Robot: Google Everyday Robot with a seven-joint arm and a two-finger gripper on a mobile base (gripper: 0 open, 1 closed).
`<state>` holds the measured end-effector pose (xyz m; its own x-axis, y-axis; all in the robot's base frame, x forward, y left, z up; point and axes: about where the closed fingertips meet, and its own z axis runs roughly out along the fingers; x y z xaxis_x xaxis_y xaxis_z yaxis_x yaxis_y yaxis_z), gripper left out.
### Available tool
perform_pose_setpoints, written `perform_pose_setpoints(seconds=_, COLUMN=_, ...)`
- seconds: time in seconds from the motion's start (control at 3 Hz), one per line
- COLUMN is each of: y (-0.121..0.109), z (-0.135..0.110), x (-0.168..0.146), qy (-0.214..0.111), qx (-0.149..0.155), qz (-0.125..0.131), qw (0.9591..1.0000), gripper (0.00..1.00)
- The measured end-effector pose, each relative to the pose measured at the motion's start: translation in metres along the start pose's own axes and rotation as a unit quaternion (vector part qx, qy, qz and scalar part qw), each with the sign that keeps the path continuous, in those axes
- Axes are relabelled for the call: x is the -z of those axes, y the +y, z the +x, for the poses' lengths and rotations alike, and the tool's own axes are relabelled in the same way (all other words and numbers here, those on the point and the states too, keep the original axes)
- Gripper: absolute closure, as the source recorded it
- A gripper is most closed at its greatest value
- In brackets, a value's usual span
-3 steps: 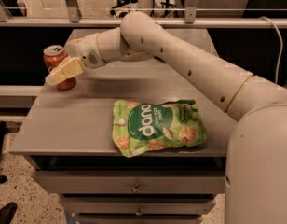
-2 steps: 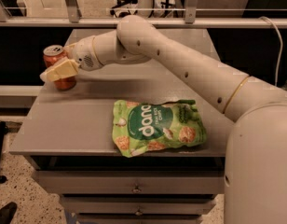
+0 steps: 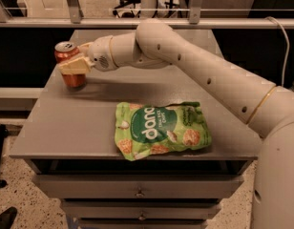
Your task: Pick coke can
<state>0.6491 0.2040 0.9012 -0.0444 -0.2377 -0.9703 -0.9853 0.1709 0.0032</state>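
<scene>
The coke can (image 3: 70, 80) is red-orange with a silver top and stands upright at the far left of the grey table (image 3: 89, 123). My gripper (image 3: 70, 58) reaches in from the right and is closed around the can's upper half. One cream finger (image 3: 75, 66) crosses the can's front and the other sits behind it. The can's base is at or just above the tabletop; I cannot tell which.
A green chips bag (image 3: 161, 130) lies flat near the table's front middle. My white arm (image 3: 209, 75) spans the table's back right. Drawers (image 3: 137, 192) sit under the tabletop. A metal rail (image 3: 147, 23) runs behind the table.
The gripper has closed in on the can, and the can has shifted slightly to the right and back with it. The chips bag has not moved.
</scene>
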Motion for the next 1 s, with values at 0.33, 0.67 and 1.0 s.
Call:
perform_pose_setpoints(seconds=0.33, y=-0.006, z=-0.013, x=0.032, qy=-0.034, qx=0.005, qz=0.023, qw=0.9992, gripper=1.00)
perform_pose_setpoints(seconds=0.67, y=-0.011, z=-0.031, x=0.065, qy=-0.083, qx=0.013, qz=0.039, qw=0.9957, gripper=1.00)
perform_pose_setpoints(seconds=1.0, y=-0.010, z=-0.037, x=0.072, qy=-0.093, qx=0.018, qz=0.041, qw=0.9947, gripper=1.00)
